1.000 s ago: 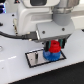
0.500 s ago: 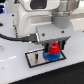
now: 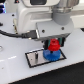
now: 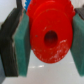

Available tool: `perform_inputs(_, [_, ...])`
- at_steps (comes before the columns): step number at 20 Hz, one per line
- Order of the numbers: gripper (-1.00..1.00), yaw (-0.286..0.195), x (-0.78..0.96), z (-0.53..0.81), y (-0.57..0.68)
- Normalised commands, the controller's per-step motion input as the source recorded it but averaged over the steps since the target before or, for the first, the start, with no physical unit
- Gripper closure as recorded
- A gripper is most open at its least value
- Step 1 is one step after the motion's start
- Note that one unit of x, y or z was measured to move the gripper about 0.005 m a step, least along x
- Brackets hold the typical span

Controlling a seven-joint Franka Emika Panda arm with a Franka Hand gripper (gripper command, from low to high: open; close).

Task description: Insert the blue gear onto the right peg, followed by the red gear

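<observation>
The blue gear lies flat on the right part of the grey, black-edged plate in the exterior view; the right peg's dark tip shows through its centre. Just above the blue gear sits the red gear, held edgewise by my gripper. In the wrist view the red gear fills the frame, its centre hole showing, clamped between the two green finger pads. The left peg stands free as a thin dark pin on the plate.
The plate rests on a white table. A black cable runs along the arm on the exterior view's left. A dark area lies beyond the table's near edge.
The gripper with the red gear has risen slightly over the past second, and the red gear now sits close above the blue gear.
</observation>
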Motion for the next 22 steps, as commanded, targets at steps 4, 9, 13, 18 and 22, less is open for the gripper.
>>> perform_inputs(4, [1.0, 0.0, 0.18, -0.13, -0.06])
perform_inputs(9, [1.0, 0.0, 0.15, -0.27, -0.03])
perform_inputs(13, [1.0, 0.0, 0.13, -0.26, 0.0])
perform_inputs(18, [1.0, 0.0, 0.14, -0.06, 0.0])
perform_inputs(22, [-1.0, 0.0, 0.03, 0.28, 0.1])
